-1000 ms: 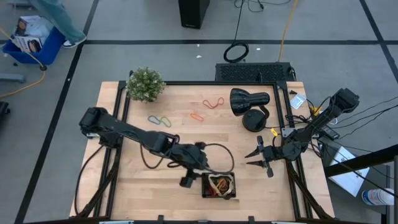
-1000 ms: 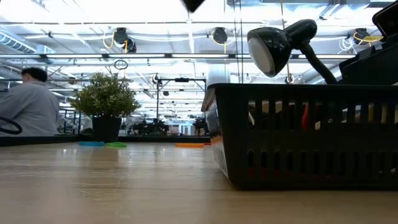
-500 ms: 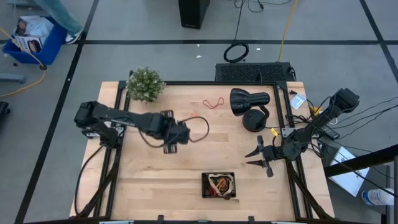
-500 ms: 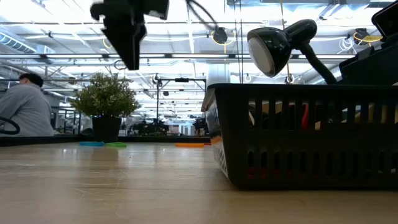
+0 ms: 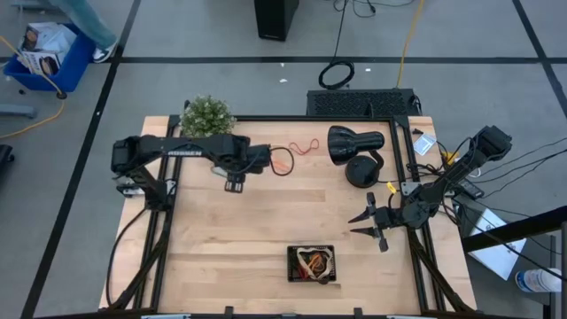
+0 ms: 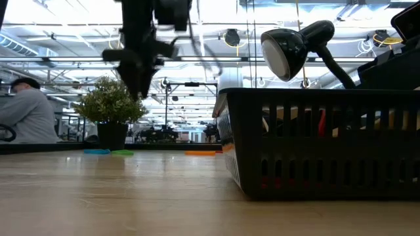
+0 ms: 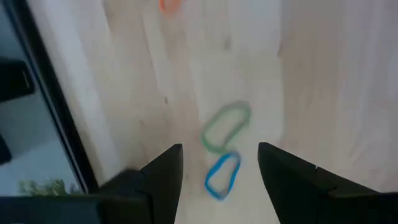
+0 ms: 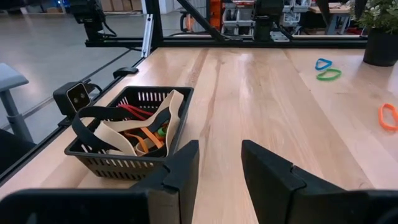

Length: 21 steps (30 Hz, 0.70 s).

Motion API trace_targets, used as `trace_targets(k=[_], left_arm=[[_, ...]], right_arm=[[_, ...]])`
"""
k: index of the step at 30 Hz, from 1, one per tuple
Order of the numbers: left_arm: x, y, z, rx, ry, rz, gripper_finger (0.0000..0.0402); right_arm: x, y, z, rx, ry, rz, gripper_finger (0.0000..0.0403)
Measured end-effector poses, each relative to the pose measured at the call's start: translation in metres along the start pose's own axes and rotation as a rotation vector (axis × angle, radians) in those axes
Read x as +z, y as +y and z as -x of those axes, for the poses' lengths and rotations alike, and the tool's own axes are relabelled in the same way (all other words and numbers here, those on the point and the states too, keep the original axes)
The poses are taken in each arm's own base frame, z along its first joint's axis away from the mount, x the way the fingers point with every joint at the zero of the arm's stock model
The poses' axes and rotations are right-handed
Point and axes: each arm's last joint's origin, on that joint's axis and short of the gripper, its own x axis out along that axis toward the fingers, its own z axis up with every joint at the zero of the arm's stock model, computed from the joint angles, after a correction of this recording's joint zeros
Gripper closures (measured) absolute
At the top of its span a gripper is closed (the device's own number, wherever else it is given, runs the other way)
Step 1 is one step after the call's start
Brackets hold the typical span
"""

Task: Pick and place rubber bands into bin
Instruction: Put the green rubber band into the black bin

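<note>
Table [image 5: 266, 230]: pale wood planks, smooth, low sheen, visible grain; dark metal frame around edge.
Bin [image 8: 127, 134]: black plastic, slotted walls, matt to slightly satin.
Bands in bin [image 8: 134, 130]: rubber, matt; one wide tan strip, one black loop, thin red and orange ones.
Green band [image 7: 225, 127] and blue band [image 7: 222, 175]: thin rubber, dull finish.
Orange band [image 8: 388, 116]: same rubber look.
Lamp [image 6: 292, 44]: glossy black shade, highlights on the dome.
Plant [image 6: 110, 101]: leafy, rough-textured, in dark matt pot.
Left gripper [image 7: 217, 171] fingers [image 7: 163, 177]: black, matt, hard plastic look.
Floor [image 5: 221, 89]: grey, smooth.
</note>
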Motion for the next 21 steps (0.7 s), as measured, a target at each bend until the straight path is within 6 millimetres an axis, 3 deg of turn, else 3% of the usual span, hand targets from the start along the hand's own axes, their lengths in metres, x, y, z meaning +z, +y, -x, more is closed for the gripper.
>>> trace_targets(k=[4,11,21], left_arm=[[-0.011,0.004,-0.033,-0.014,0.039,-0.065,0.0186],[-0.021,0.012,-0.067,-0.063,-0.030,-0.145,0.0186],[-0.034,0.014,-0.097,-0.053,-0.078,-0.255,0.0186]], right_arm=[[0.000,0.000,0.000,0.000,0.001,0.020,0.0287],[0.000,0.000,0.000,-0.012,-0.001,0.054,0.0286],[0.000,-0.003,0.000,-0.095,-0.008,0.057,0.0286]])
